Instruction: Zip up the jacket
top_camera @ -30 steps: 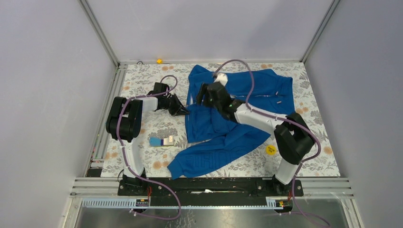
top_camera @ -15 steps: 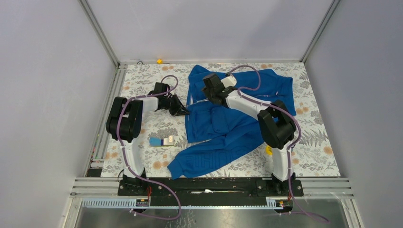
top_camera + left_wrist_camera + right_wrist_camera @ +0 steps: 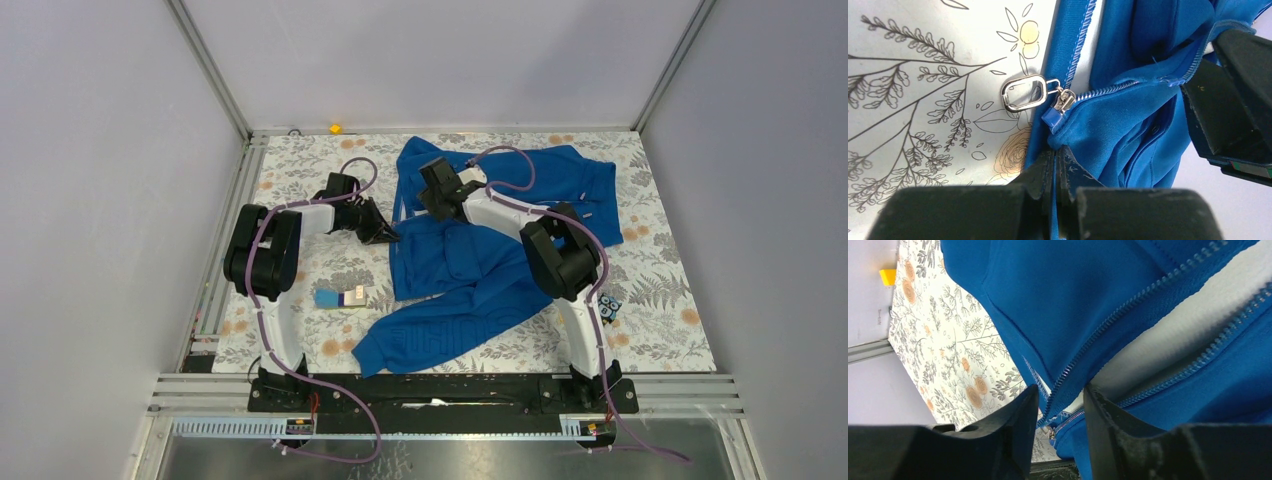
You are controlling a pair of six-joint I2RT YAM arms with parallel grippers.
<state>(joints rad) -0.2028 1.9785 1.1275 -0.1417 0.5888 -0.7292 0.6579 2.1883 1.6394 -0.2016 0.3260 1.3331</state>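
The table is covered by a floral-patterned cloth (image 3: pixel 290 175). A small blue-and-beige block (image 3: pixel 340 297) is located on the cloth at 8 o'clock from the table centre. A small yellow piece (image 3: pixel 335 128) is seen by the far rail at 11 o'clock. A small dark item with blue-and-white markings (image 3: pixel 608 307) is positioned at 4 o'clock; its type cannot be determined.

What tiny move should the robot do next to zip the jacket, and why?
Probably close the right gripper on the zipper edge between its fingers. The slider sits at the bottom of the open zipper, and the left gripper pinches the jacket hem.
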